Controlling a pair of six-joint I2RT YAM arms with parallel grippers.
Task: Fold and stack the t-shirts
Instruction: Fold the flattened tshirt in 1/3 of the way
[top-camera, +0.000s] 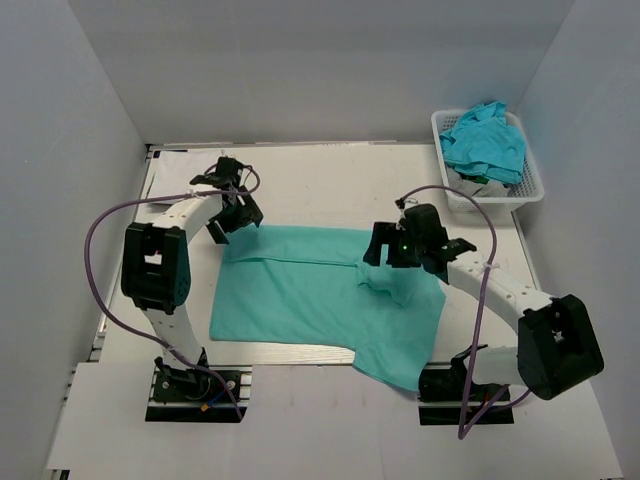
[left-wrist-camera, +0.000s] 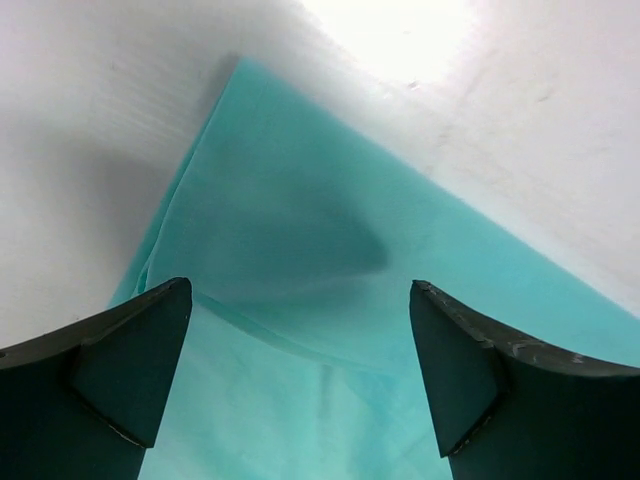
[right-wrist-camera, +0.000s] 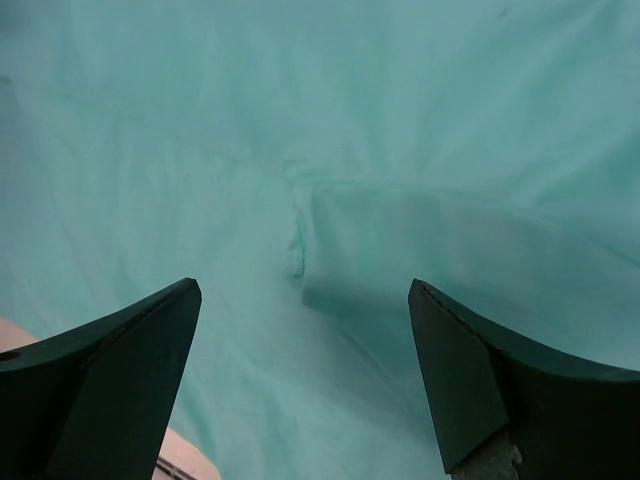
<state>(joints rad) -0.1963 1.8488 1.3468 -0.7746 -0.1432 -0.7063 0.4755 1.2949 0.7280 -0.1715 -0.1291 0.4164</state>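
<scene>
T-shirt (top-camera: 300, 290), teal, plain, lies spread in the middle of the table (top-camera: 330, 185), between the two arms. Its left part is flat and roughly rectangular, with one long crease or fold edge running left to right just below the far edge. Its right part is looser. There is a small raised bunch of cloth (top-camera: 378, 283) there, and the near-right corner runs past the table's near edge beside the right arm's base.

White plastic lattice basket (top-camera: 497, 200) sits at the far right corner of the table, well apart from the spread shirt. It holds crumpled teal t-shirts (top-camera: 485, 140) heaped above the rim. A bit of white cloth shows under them by the front wall, and something small and dark is beside it, too small to tell what.

Left gripper (left-wrist-camera: 300, 290) is over the shirt's far-left corner, fingers spread wide with nothing between them. Its wrist view shows the corner's layered edge and a dark shadow on the cloth.

Right gripper (right-wrist-camera: 303, 286) is over the raised bunch on the shirt's right part, fingers also spread wide, gripping nothing. Its wrist view is filled with teal cloth, with a short rolled fold straight ahead. Whether either gripper touches the cloth, cannot tell.
</scene>
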